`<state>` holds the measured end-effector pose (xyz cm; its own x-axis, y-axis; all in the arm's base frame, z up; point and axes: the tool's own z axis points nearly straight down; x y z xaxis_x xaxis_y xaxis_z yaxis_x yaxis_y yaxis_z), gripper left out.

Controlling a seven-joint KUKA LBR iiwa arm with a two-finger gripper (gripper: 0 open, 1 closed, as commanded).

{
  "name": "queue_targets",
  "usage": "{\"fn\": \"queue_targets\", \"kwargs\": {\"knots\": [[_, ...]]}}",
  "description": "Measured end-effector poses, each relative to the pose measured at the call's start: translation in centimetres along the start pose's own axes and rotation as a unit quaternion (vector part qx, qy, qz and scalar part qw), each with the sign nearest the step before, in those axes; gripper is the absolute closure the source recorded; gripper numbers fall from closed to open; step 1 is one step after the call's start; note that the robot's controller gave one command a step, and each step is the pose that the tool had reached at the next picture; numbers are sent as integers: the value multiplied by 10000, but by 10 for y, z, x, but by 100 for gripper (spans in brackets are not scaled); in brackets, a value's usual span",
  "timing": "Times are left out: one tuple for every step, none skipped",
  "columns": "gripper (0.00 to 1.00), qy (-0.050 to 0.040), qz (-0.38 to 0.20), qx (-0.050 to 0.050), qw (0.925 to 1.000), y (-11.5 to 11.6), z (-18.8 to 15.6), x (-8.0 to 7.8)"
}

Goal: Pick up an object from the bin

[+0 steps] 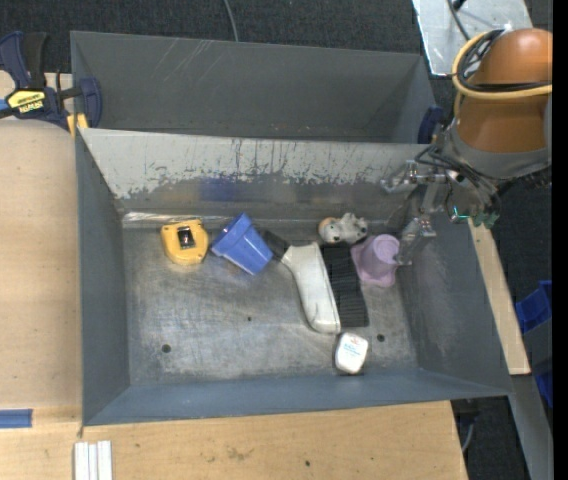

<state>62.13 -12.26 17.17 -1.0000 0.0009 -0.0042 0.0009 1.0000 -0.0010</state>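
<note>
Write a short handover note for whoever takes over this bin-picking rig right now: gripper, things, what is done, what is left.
Gripper: low at the right side of the bin, just right of the lilac cup; nothing seen in its grasp.
Things: a small white and grey toy behind the cup; a white brush with black bristles to the cup's left; a blue cup and a yellow tape measure further left; a small white piece near the front wall.
Done: nothing lifted; all things lie on the bin floor.
Left: grasp one thing, probably the lilac cup, and lift it out.
</note>
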Motion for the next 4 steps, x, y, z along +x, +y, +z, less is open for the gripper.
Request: {"fn": "queue_targets", "kwargs": {"knots": [[0, -36, 27, 7, 10000, 18, 50, -6], [0, 2, -1033, -15, 9947, 25, 83, -5], [100, -98, -127, 15, 9999, 39, 87, -12], [100, -98, -129, 15, 9999, 39, 87, -12]]}}
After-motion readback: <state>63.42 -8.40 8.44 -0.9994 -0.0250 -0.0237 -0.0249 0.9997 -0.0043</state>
